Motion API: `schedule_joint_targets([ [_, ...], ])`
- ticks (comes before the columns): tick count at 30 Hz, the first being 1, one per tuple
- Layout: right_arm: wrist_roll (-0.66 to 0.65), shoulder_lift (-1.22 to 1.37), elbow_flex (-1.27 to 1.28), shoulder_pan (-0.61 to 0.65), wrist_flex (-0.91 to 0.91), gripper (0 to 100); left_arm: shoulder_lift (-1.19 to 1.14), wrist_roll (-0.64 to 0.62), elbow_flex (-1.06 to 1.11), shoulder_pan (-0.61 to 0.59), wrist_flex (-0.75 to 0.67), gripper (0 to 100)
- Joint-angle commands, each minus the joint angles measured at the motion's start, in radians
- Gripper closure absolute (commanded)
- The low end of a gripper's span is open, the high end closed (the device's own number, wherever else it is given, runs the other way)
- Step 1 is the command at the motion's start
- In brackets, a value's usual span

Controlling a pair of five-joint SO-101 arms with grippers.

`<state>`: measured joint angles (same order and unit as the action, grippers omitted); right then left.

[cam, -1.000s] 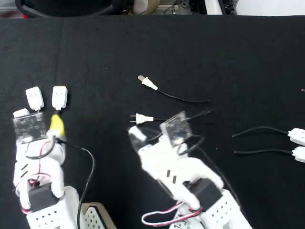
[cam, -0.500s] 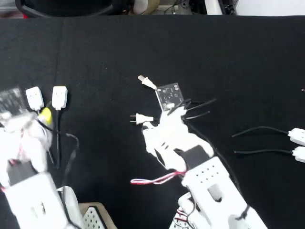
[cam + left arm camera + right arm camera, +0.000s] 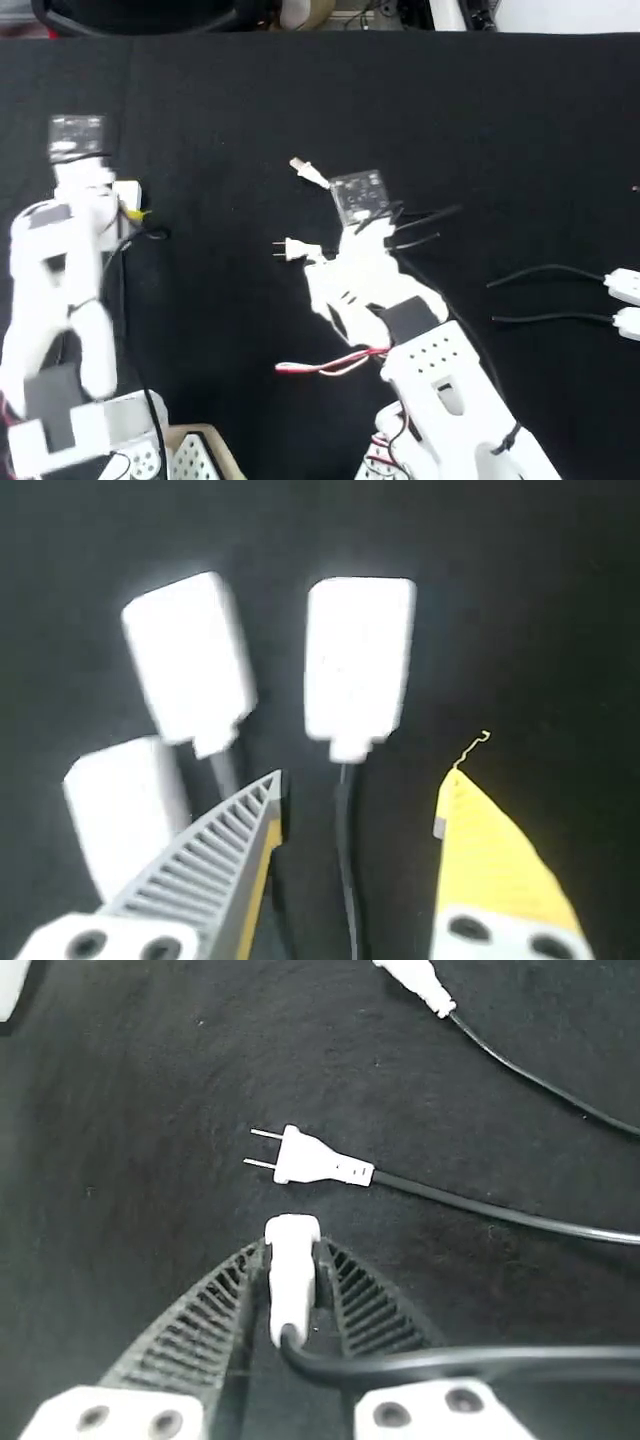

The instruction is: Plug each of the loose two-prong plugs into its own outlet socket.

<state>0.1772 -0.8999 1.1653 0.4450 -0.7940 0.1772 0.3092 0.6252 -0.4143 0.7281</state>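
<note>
— Right gripper point(image 3: 290, 1252) is clamped on a white connector point(image 3: 290, 1285), cord running back toward the wrist. We can't see prongs on it.
— And the loose plug point(image 3: 318, 1167)?
— Just ahead of that gripper, lying crosswise to it. From above, its prongs point toward the left arm's side of the table point(image 3: 500, 120).
— So we'd call the right arm the nearer one.
— Clearly. Left gripper point(image 3: 360, 780) hangs with jaws apart, straddling the cord of a socket point(image 3: 358, 665), well apart from that plug. A second plug point(image 3: 310, 172) lies just beyond the first.
</note>
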Motion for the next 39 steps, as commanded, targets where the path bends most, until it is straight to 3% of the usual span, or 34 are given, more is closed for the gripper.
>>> schedule_joint_targets([
  [1, -0.006, 0.008, -0.071, -0.032, 0.018, 98.7, -0.189, 0.02, -0.139, 0.031, -0.144, 75],
  [9, -0.032, 0.008, -0.071, -0.032, 0.02, 98.7, -0.509, -0.006, -0.387, 0.028, -0.176, 75],
  [15, -0.032, 0.008, -0.071, -0.032, 0.02, 98.7, -0.592, -0.051, -0.472, 0.033, -0.17, 76],
  [22, -0.034, 0.008, -0.071, -0.032, 0.02, 98.7, -0.589, -0.041, -0.49, 0.033, -0.092, 97],
  [27, -0.034, 0.008, -0.071, -0.032, 0.02, 98.7, -0.497, -0.04, -0.501, 0.047, 0.058, 97],
  [30, -0.034, 0.008, -0.071, -0.035, 0.018, 98.7, -0.393, 0.032, -0.47, 0.091, 0.166, 97],
  [33, -0.029, 0.008, -0.097, -0.092, -0.002, 98.7, -0.267, 0.084, -0.361, 0.188, 0.236, 97],
  [39, -0.04, 0.002, -0.213, -0.241, -0.18, 98.7, 0.068, 0.109, -0.022, 0.455, 0.241, 97],
])
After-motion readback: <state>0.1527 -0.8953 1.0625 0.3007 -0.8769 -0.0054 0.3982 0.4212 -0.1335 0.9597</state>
